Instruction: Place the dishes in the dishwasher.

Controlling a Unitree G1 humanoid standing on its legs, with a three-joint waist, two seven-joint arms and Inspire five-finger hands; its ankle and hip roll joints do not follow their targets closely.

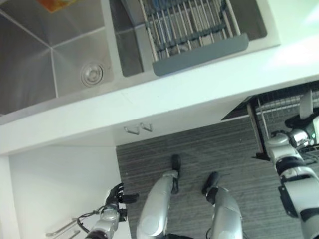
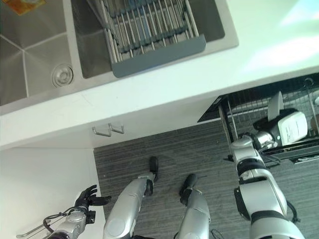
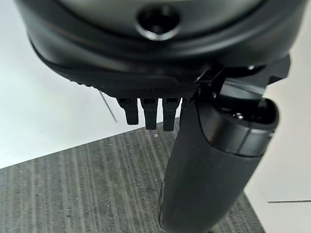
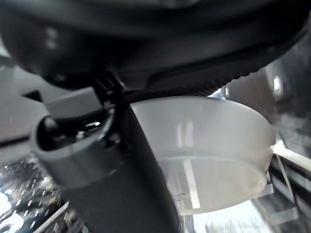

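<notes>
My right hand (image 2: 264,135) is curled round a white translucent bowl (image 2: 293,127), held on its side over the pulled-out dishwasher rack (image 2: 249,107) under the counter at the right. In the right wrist view the thumb (image 4: 112,179) lies across the bowl's (image 4: 214,155) rim. My left hand (image 2: 87,199) hangs low at the left beside a white cabinet, fingers relaxed and holding nothing.
A white countertop (image 2: 199,74) runs across, with a steel sink (image 1: 30,59) set in it. A wire drying rack (image 2: 144,30) with a grey lip sits in the right basin. Two metal cabinet handles (image 2: 107,130) stick out under the counter. Grey striped floor lies below.
</notes>
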